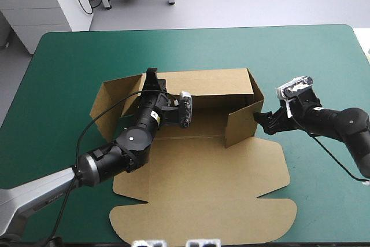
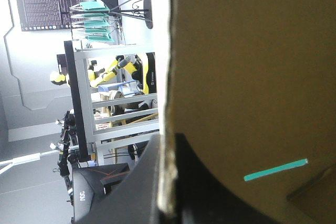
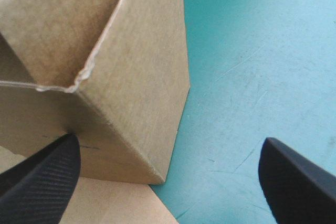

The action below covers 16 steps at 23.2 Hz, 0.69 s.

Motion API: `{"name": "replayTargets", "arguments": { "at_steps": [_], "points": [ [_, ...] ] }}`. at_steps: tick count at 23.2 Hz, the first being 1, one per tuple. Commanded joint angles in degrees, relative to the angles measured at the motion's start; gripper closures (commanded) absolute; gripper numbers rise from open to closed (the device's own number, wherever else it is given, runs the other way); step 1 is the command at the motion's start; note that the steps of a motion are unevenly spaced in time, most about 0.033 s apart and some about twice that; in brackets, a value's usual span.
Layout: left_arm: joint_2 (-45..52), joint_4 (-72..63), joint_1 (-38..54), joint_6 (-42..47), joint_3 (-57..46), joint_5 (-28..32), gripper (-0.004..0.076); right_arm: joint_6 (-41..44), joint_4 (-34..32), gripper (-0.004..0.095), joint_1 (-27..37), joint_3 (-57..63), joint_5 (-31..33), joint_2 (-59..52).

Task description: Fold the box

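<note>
1. The brown box (image 1: pixel 196 166) lies at centre of the frame on the teal-green cover (image 1: pixel 63 73). Its back & right walls are raised, and the lid is flat toward the bottom edge.
2. The left gripper (image 1: pixel 151 76), just left of centre, pinches the back wall's top edge. In wrist view the board sits between its fingers (image 2: pixel 194 182).
3. The right gripper (image 1: pixel 265 121), right of centre, has its jaws spread, just beside the right wall's corner.

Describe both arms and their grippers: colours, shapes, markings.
The left arm and right arm are black, built of rounded jointed segments. The left one carries a white label near the wrist and turns grey at its lowest link. The left gripper and right gripper each have two broad black fin-shaped fingers; the right's show a fine ribbed texture.
</note>
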<state>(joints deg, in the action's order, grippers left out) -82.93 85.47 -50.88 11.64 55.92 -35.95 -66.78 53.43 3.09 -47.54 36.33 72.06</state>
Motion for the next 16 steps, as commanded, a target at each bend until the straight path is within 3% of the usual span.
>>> {"name": "replayTargets", "arguments": {
  "at_steps": [1, 4, 7, 14, 15, 16],
  "points": [
    [1.77, 2.41, -0.21, 0.65, 1.57, -1.10, 0.0732, -1.99, 4.07, 0.0045, 0.09, -1.21, 1.73, 0.26],
    [1.77, 2.41, -0.21, 0.65, 1.57, -1.10, 0.0732, -2.25, 4.83, 0.0045, -0.04, -1.21, 5.75, 1.96],
    [1.77, 2.41, -0.21, 0.44, 1.57, -1.10, 0.0732, -2.80, 6.80, 0.0045, -2.07, 0.00, 4.07, 2.24],
    [1.77, 2.41, -0.21, 0.44, 1.57, -1.10, 0.0732, -3.15, 9.94, 0.0049, -16.82, 7.23, -21.15, 0.07],
    [1.77, 2.41, -0.21, 0.44, 1.57, -1.10, 0.0732, -3.15, 12.12, 0.0048, -21.03, 8.12, -29.58, 0.07],
    [1.77, 2.41, -0.21, 0.44, 1.57, -1.10, 0.0732, -3.15, 13.03, 0.0048, -23.20, 8.12, -33.92, 0.07]
  ]
}}
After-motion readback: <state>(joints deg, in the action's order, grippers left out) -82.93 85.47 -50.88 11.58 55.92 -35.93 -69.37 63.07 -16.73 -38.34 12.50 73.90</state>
